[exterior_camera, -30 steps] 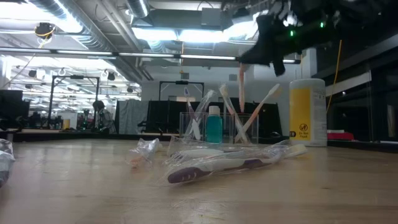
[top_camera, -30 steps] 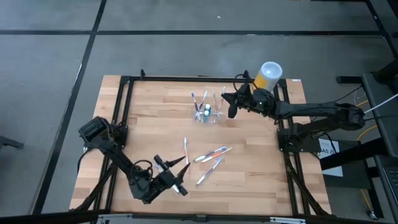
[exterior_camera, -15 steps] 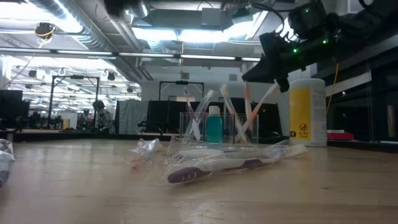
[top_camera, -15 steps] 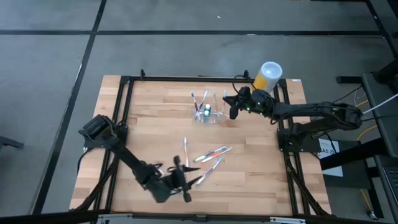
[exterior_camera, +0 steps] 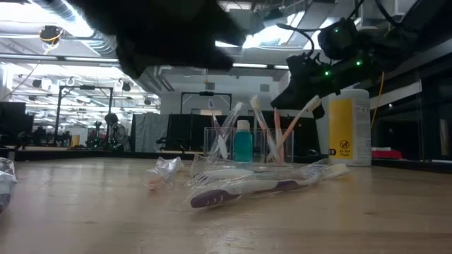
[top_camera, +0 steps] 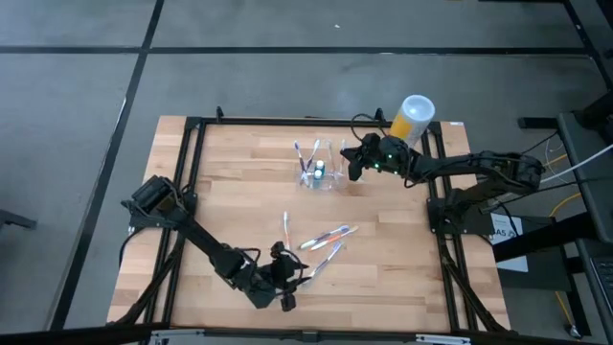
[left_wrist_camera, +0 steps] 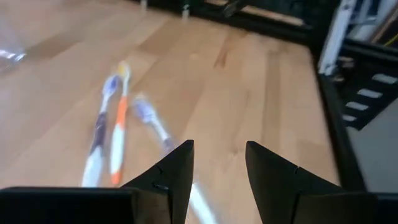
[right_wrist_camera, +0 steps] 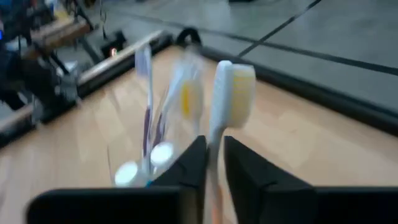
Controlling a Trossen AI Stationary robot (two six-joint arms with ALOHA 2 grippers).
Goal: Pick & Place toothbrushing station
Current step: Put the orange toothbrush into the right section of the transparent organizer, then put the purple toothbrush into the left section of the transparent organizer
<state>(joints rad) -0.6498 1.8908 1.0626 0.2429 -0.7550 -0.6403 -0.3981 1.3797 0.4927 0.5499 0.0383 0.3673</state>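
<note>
The main risk at this moment lay at the right gripper (top_camera: 351,163), which hung just beside the toothbrushing station (top_camera: 320,169) in the upper middle of the high view with a white-headed toothbrush (right_wrist_camera: 225,99) standing between its fingers; the jaws were narrowly parted around the handle, and whether they gripped or had let go could not be told. If the brush was not fully seated in a compartment, it might tip out, or the gripper could catch the light holder and drag or topple it. The left gripper (top_camera: 287,278), low in the centre of the high view, was partly open and held nothing, close above the loose toothbrushes (top_camera: 326,241) on the table (top_camera: 239,192); a careless descent there could scatter them, since they lay close together at angles. The station looked like a small clear plastic holder with upright compartments, already carrying several brushes and white-capped bottles of teal liquid, with the yellow canister (top_camera: 412,115) near it toward the upper right.
</note>
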